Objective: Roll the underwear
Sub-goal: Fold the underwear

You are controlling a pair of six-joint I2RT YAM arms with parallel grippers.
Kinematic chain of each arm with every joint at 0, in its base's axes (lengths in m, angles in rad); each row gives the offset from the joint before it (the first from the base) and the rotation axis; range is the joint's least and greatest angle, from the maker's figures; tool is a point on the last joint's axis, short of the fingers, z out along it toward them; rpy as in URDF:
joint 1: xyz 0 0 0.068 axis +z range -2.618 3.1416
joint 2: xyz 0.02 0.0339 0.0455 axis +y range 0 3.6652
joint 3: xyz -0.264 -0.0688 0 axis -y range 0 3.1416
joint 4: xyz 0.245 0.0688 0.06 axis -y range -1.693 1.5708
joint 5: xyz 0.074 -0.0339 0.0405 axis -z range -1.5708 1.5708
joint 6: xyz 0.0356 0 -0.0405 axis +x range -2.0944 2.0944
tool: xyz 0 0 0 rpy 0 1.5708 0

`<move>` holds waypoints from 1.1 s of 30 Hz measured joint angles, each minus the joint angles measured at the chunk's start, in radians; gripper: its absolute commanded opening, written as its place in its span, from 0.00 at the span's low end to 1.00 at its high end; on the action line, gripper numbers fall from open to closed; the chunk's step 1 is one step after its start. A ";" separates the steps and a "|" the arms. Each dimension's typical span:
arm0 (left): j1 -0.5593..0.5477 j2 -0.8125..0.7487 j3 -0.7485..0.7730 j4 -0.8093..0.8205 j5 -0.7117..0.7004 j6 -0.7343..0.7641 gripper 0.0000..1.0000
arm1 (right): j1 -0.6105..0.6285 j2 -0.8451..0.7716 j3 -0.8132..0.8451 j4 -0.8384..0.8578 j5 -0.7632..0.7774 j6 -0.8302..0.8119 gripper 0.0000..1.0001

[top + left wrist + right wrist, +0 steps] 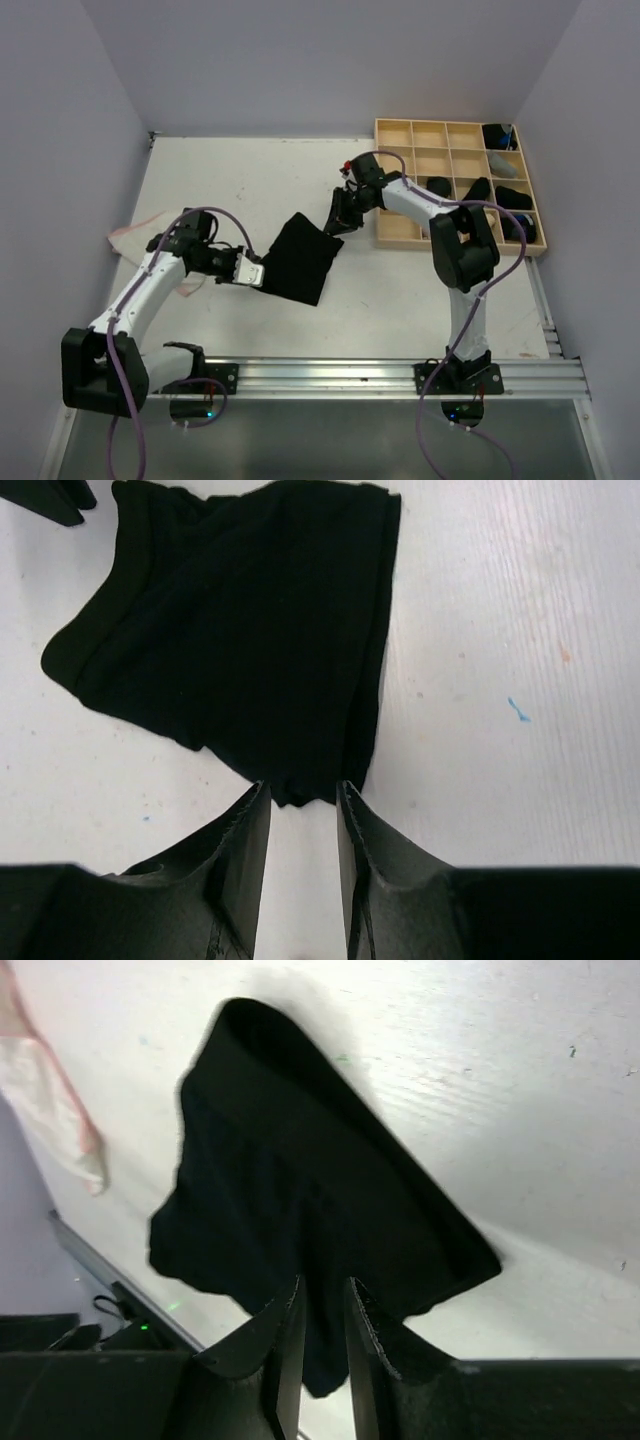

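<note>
1. Table (250, 180): white and flat, with walls on the left, far and right sides; small coloured specks mark its surface.
2. Black brief (300, 258): lies spread flat near the table's middle.
3. Pale brief (140, 232): pink-edged, lies at the left edge beside the wall.
4. Tray (398, 160): pale wooden grid, sits at the far right corner.
5. Rail (350, 375): metal, runs along the near edge.

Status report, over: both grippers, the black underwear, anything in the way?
Left gripper open, right gripper open, each at one edge of the cloth. Black underwear flat on table, not yet rolled. Nothing in the way.
</note>
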 measured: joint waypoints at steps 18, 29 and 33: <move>-0.363 0.399 0.027 0.410 -0.330 -0.733 0.07 | 0.006 0.147 0.095 -0.116 0.166 -0.198 0.26; -0.317 0.341 -0.027 0.361 -0.350 -0.502 0.28 | 0.008 0.087 0.100 -0.129 0.216 -0.356 0.23; -0.276 0.290 -0.001 0.308 -0.297 -0.450 0.34 | 0.011 -0.013 0.085 -0.103 0.117 -0.354 0.24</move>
